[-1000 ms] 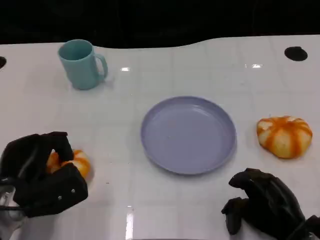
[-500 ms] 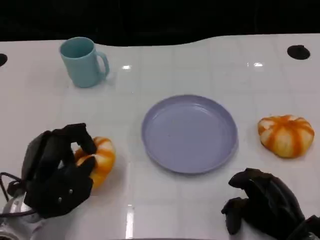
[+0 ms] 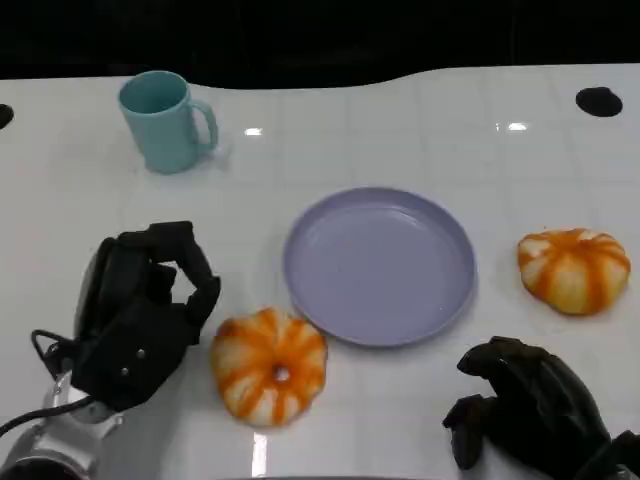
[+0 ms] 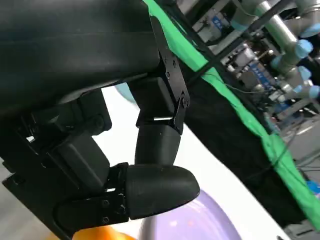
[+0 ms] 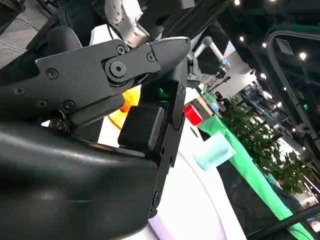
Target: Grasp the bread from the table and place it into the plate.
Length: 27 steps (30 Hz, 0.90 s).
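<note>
Bread near me: an orange-and-white striped bun (image 3: 270,365) lies flat on the white table (image 3: 400,130), just off the near-left edge of the plate and not inside it. A sliver of orange shows under my fingers in the left wrist view (image 4: 102,234).
Second bread: another striped bun (image 3: 573,270) sits to the right of the plate, apart from its rim, with nothing touching it.
Plate: the lavender plate (image 3: 440,310) stands at the middle of the table with nothing in it; its rim shows in the left wrist view (image 4: 220,222) beyond my fingertips.
My left hand: my left hand (image 3: 140,315) hangs just left of the nearer bun, fingers (image 3: 195,270) curled downward with a gap to the bread; it holds nothing. The fingertips meet the thumb side.
My right hand: my right hand (image 3: 525,410) rests low at the near right of the table, fingers drawn in on nothing, well below the second bun.
Cup: a teal mug (image 3: 160,120) stands upright at the far left, handle turned toward the right, well apart from everything else; the right wrist view catches it as a pale teal shape (image 5: 215,150).
</note>
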Motion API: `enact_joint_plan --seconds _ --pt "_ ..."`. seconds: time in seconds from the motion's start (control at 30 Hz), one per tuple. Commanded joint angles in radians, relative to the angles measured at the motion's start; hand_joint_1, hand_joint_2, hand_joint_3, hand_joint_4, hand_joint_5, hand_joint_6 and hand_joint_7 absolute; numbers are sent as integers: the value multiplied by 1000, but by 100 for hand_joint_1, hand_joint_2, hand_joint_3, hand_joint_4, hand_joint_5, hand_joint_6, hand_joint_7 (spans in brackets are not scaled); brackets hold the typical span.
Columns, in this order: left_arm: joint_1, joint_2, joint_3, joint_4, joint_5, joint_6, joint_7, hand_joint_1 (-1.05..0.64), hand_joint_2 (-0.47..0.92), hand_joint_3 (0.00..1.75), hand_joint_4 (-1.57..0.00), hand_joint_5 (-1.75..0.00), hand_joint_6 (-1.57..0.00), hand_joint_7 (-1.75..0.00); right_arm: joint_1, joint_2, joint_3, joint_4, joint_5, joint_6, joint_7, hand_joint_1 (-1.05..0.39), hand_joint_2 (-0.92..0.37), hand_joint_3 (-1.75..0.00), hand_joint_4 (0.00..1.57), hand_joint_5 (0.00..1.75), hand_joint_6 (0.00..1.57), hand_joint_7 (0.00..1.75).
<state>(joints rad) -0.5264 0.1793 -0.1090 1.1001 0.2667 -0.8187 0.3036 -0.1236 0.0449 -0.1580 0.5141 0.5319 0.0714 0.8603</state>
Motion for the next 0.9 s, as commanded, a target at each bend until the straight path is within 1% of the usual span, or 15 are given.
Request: enact_joint_plan --seconds 0.03,0.17,0.3,0.4,0.43,0.5,0.53,0.57,0.63,0.67,0.7,0.73,0.77,0.83,0.9 --pt "-23 -11 9 -10 8 1 20 -105 67 91 -157 -175 -157 -175 9 -6 -6 -6 -1 -5 -3 -73 -91 0 152 80 157 36" --pt "-25 -17 8 -2 15 3 22 -105 70 84 -157 -175 -157 -175 15 -5 -3 -21 -1 -2 -8 -73 -91 0 152 80 157 37" --pt "-10 7 -4 -25 39 -32 22 -105 71 83 -157 -175 -157 -175 16 -8 -2 -23 1 2 -5 -73 -91 0 152 80 157 37" --pt "9 44 -19 -74 52 -41 -38 -105 86 50 -157 -175 -155 -175 18 -9 -3 -26 2 6 -4 -73 -90 0 152 80 157 37" --pt "19 60 -26 -104 56 -30 -69 -105 90 37 -155 -175 -149 -175 18 -10 -2 -27 1 5 -3 -72 -91 0 152 80 157 36" --pt "55 119 -55 -222 119 32 -110 -105 91 30 -146 -175 -131 -175 20 -11 0 -32 -1 6 -6 -72 -91 0 152 80 157 37" --pt "74 142 -65 -281 151 68 -123 -105 92 31 -135 -175 -97 -175 21 -11 0 -33 -1 7 -6 -72 -91 0 152 80 157 37" --pt "105 169 -74 -376 191 130 -146 -105 92 31 -131 -175 -84 -175 21 -11 1 -34 -2 6 -7 -72 -91 0 152 80 157 37" --pt "158 203 -82 -534 243 242 -199 -105 92 31 -107 -175 -32 -175 23 -11 2 -34 -4 2 -7 -72 -91 -1 152 80 157 37" --pt "181 215 -85 -602 262 293 -225 -105 92 31 -91 -175 -16 -175 23 -10 2 -35 -4 1 -7 -72 -92 -1 151 80 157 36" --pt "206 238 -92 -700 294 367 -284 -105 92 31 -83 -175 -8 -175 24 -9 2 -33 -4 -3 -5 -71 -92 -1 151 80 157 36" --pt "228 259 -100 -783 324 424 -333 -105 92 31 -45 -175 -3 -175 24 -8 3 -33 -5 -7 -4 -71 -92 -1 151 80 157 36" --pt "244 275 -106 -847 348 465 -370 -105 92 32 -26 -175 -2 -175 24 -8 3 -31 -5 -10 -2 -71 -92 -1 151 80 157 36" --pt "266 286 -110 -922 370 519 -411 -105 92 32 -5 -175 0 -175 24 -7 3 -29 -5 -12 0 -71 -92 -1 151 81 157 36" --pt "290 315 -129 -1032 422 593 -502 -105 92 32 -1 -175 0 -175 22 -8 2 -27 -1 -6 2 -71 -92 -1 151 81 157 35"
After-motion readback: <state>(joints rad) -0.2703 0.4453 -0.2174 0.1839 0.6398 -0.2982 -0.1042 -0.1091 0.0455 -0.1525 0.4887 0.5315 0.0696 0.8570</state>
